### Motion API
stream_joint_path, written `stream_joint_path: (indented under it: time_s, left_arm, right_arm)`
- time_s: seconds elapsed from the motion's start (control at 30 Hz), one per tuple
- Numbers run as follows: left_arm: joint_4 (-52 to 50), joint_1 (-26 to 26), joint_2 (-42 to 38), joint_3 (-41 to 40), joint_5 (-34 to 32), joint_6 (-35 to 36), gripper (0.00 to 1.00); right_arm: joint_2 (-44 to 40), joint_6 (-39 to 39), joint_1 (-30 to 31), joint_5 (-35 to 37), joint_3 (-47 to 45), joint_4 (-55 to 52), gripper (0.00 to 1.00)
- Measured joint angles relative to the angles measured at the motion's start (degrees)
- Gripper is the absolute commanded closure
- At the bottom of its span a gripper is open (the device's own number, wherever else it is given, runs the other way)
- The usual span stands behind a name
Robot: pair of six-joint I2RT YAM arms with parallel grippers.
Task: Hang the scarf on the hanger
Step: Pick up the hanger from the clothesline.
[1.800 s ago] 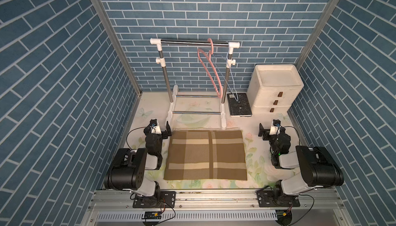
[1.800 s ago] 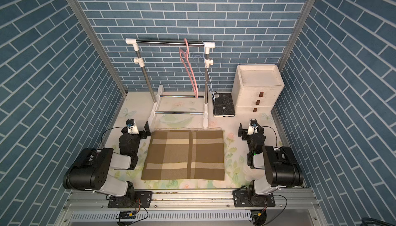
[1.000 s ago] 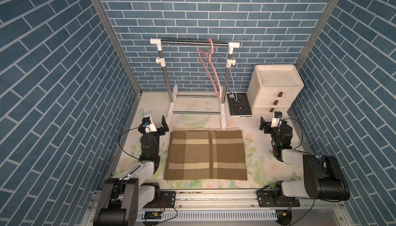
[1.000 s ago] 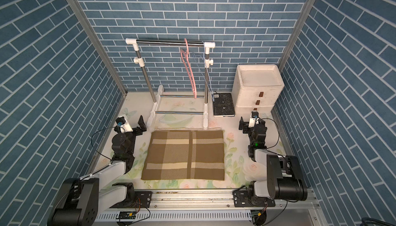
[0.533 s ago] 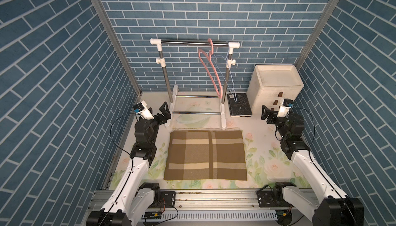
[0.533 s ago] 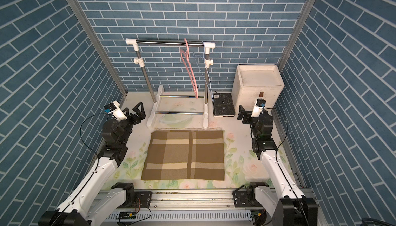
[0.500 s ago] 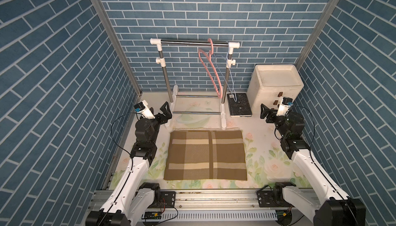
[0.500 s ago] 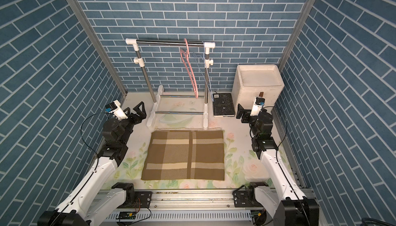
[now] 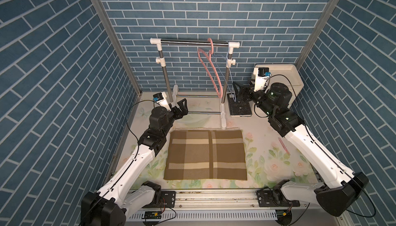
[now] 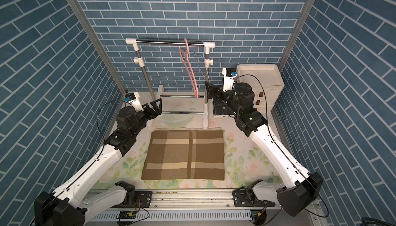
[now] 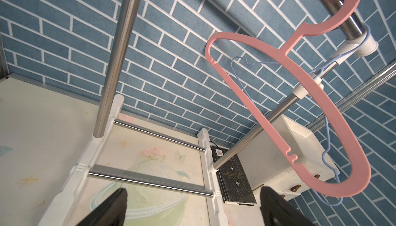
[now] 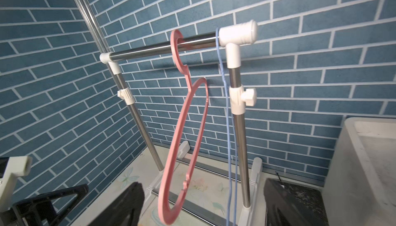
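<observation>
Scarf [image 9: 205,155] [image 10: 185,155], brown plaid and folded into a neat rectangle, lies flat on the floral mat [image 9: 267,162] at the lower centre of both top views. Neither arm touches it.

Behind it, at the upper centre, we see the pink hanger [image 9: 212,45] [image 10: 188,48] hooked over the steel bar of the clothes rack [image 9: 182,42], toward the bar's right end and with nothing draped on it. A thin blue wire hanger [image 12: 227,128] hangs just beside it, against the rack's right-hand post.

The left gripper [image 9: 182,107] [image 10: 155,106] sits left of centre, raised off the mat near the rack's left foot. Its jaws stand wide apart with nothing between them. In the left wrist view its dark fingers [image 11: 115,205] frame the rack's base rails, with the pink hanger [image 11: 334,189] well beyond them.

The right gripper [image 9: 237,89] [image 10: 211,91] is right of centre, in front of the white drawer unit [image 9: 296,79] and above a black flat block [image 9: 240,109] on the floor. It points toward the rack's right post. Its jaws are also spread and empty. It appears to stop just short of the post, though from overhead we cannot judge the gap with confidence.

The right wrist view looks out between that gripper's two fingers [image 12: 130,203]. Both hangers dangle ahead of it, the pink one [image 12: 174,49] turned nearly edge-on, and neither is touched.
</observation>
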Motion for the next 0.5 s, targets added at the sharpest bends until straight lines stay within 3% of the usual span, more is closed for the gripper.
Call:
stream_joint_path:
  time_s: [0.17, 0.27, 0.5]
  left_arm:
    - [-2.6, -0.5, 0.5, 0.9, -0.9, -0.5, 0.00]
    - [-4.0, -0.5, 0.5, 0.9, -1.5, -0.6, 0.00]
    - [-6.4, -0.6, 0.4, 1.3, -2.6, -0.6, 0.00]
  right_arm:
    - [10.3, 0.0, 2.9, 0.8, 8.5, -2.1, 0.15]
    - [16.0, -0.1, 4.0, 1.6, 12.5, -4.2, 0.23]
    - [22.7, -1.0, 6.4, 4.8, 17.3, -8.6, 0.56]
